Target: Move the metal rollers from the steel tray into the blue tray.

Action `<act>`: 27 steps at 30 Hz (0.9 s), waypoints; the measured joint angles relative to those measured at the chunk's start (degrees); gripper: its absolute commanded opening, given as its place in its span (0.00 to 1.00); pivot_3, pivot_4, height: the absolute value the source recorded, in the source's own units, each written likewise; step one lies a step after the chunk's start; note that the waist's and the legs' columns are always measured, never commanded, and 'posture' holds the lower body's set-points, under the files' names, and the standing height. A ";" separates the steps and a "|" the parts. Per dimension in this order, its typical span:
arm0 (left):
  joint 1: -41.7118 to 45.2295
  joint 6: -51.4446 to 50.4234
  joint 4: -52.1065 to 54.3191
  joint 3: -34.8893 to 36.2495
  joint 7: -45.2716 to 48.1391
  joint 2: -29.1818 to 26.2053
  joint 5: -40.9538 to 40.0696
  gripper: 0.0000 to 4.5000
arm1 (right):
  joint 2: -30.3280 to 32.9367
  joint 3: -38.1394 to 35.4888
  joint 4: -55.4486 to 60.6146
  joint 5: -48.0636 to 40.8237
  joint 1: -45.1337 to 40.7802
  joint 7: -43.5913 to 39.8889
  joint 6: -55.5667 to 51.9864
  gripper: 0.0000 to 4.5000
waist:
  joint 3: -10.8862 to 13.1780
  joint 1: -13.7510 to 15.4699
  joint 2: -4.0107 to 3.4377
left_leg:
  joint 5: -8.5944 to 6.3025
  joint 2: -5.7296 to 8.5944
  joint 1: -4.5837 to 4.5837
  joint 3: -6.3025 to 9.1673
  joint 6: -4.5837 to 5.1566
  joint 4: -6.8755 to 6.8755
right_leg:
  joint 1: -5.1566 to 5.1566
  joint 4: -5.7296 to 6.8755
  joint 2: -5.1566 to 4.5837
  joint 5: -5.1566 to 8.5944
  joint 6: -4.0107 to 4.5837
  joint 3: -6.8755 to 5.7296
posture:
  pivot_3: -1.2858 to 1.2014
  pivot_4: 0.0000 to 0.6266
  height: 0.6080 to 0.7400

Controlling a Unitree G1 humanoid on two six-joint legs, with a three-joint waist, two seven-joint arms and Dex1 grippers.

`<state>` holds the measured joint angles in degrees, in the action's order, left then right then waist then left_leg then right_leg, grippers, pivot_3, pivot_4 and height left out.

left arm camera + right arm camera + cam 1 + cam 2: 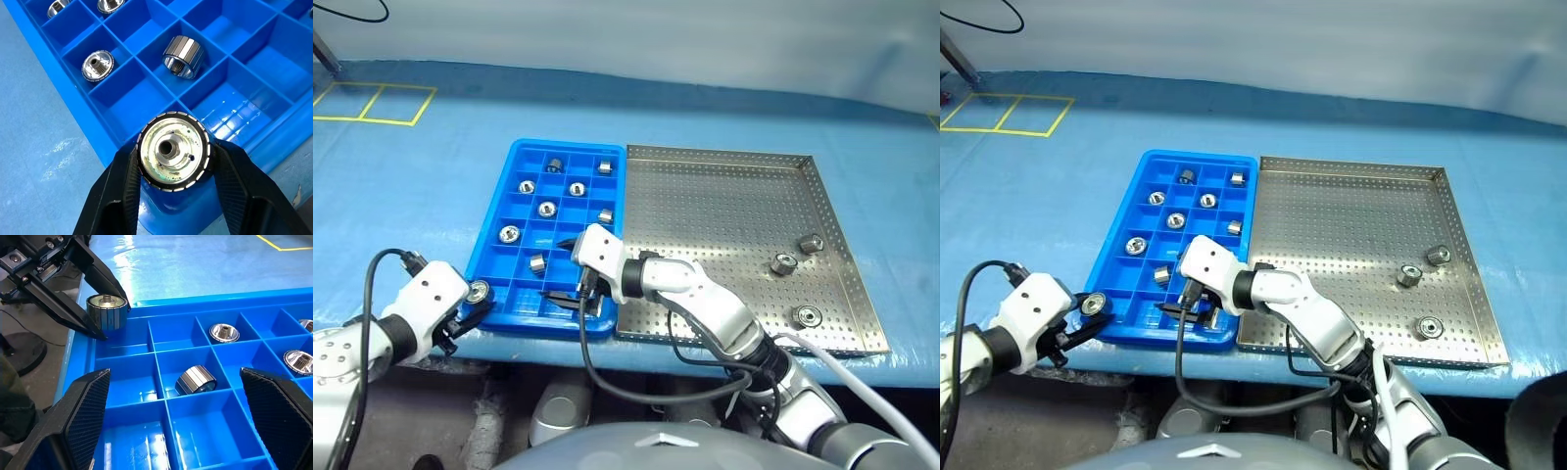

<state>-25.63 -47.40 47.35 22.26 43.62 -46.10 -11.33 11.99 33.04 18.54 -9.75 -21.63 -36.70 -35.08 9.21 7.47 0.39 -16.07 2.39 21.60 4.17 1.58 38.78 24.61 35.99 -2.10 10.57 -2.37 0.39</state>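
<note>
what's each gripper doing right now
left gripper: shut on a roller at the blue tray's near corner
right gripper: open, holding nothing, over the blue tray

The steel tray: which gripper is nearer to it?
Right. The right gripper hangs open over the blue tray beside the steel tray; the left gripper, holding a roller, is at the blue tray's near corner.

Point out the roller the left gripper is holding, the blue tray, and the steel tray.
Held roller (173,150): left wrist view, its face.
Blue tray (521,149): left eye view, far rim.
Steel tray (705,206): left eye view, bare floor.
</note>
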 measured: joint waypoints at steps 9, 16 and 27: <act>1.71 -1.95 -0.27 -2.21 -0.11 -4.67 -0.10 0.87 | 0.79 -0.31 1.32 -0.13 0.99 -0.53 -0.01 1.00 | -0.05 -0.40 0.04 | 0.32 -0.01 -0.05 -0.03 -0.51 -0.87 | 0.07 -0.01 -0.03 0.17 0.31 0.00 | 0.63 0.24 1.00; 8.50 -6.17 -0.60 -2.85 1.97 -3.43 -7.13 1.00 | 1.05 -3.15 4.43 0.04 3.67 2.82 -1.42 1.00 | -0.05 -1.55 0.04 | 0.29 0.01 0.03 0.12 -0.52 -0.96 | 0.08 -0.07 -0.16 0.12 0.50 -0.25 | 0.59 0.24 1.00; 39.24 -2.02 -16.86 -19.12 -13.08 17.81 -7.25 1.00 | -5.55 -21.95 10.48 9.64 7.26 28.97 -16.19 1.00 | -0.18 -4.61 0.20 | 0.59 0.08 0.01 0.21 -0.74 -0.82 | -0.03 -0.02 -0.19 -0.29 0.39 -0.33 | 0.50 0.24 1.00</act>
<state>13.61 -49.41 30.50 3.14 30.54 -28.28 -18.58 6.44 11.09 29.02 -0.11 -14.38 -7.73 -51.28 9.03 2.85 0.59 -15.48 2.47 21.61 4.38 0.84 37.96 24.58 35.97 -2.29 10.28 -1.97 0.06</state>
